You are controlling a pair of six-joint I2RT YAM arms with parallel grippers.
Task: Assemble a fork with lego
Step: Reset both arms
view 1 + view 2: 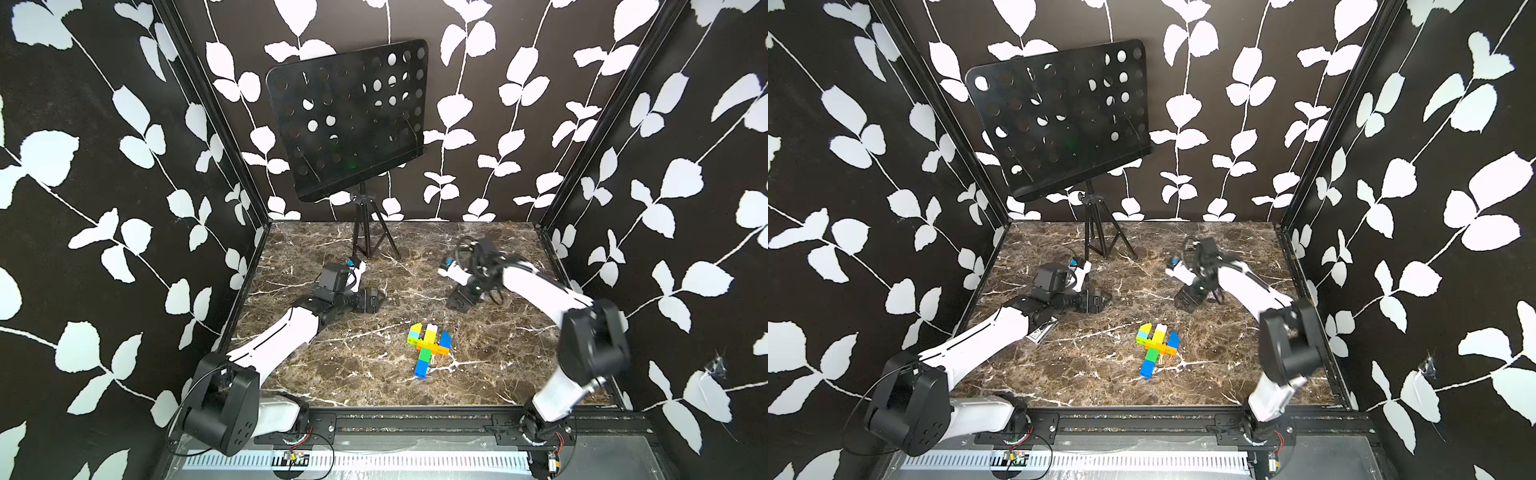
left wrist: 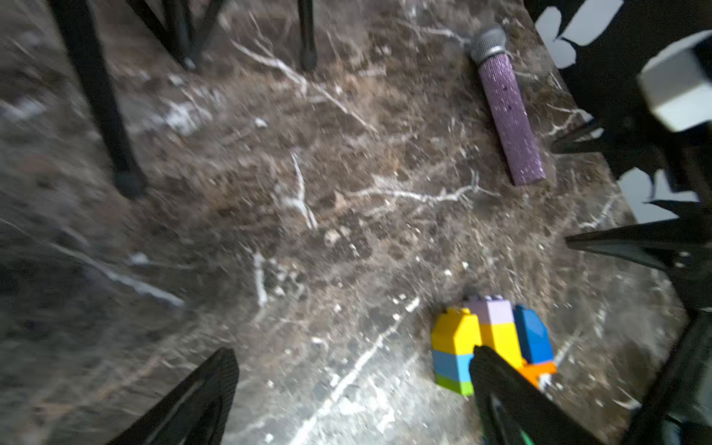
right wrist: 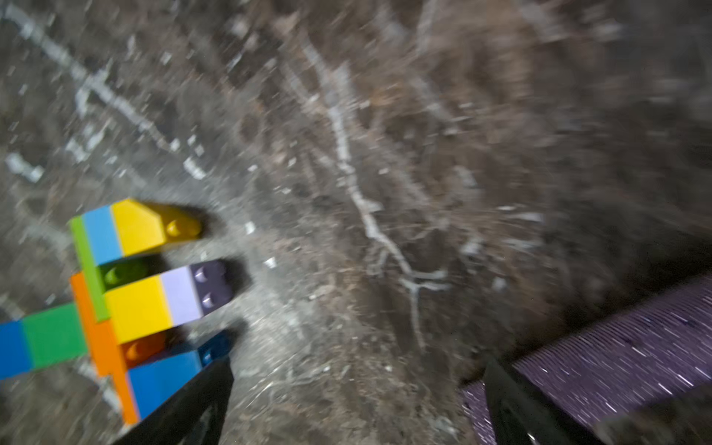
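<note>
The fork (image 1: 428, 350) (image 1: 1157, 349) lies flat on the marble table (image 1: 340, 374), towards the front centre. All the lego in view is joined in it: a blue and green stem, an orange crossbar and three prongs pointing to the back. My left gripper (image 1: 375, 300) (image 2: 352, 356) is open and holds nothing, behind and left of the fork (image 2: 493, 339). My right gripper (image 1: 458, 302) (image 3: 356, 368) is open too, behind and right of the fork (image 3: 127, 300). Neither gripper touches it.
A black perforated music stand (image 1: 349, 120) on a tripod (image 1: 365, 239) stands at the back centre. A glittery purple microphone (image 2: 508, 115) (image 3: 616, 366) lies on the table near my right gripper. Patterned walls close in the table on three sides.
</note>
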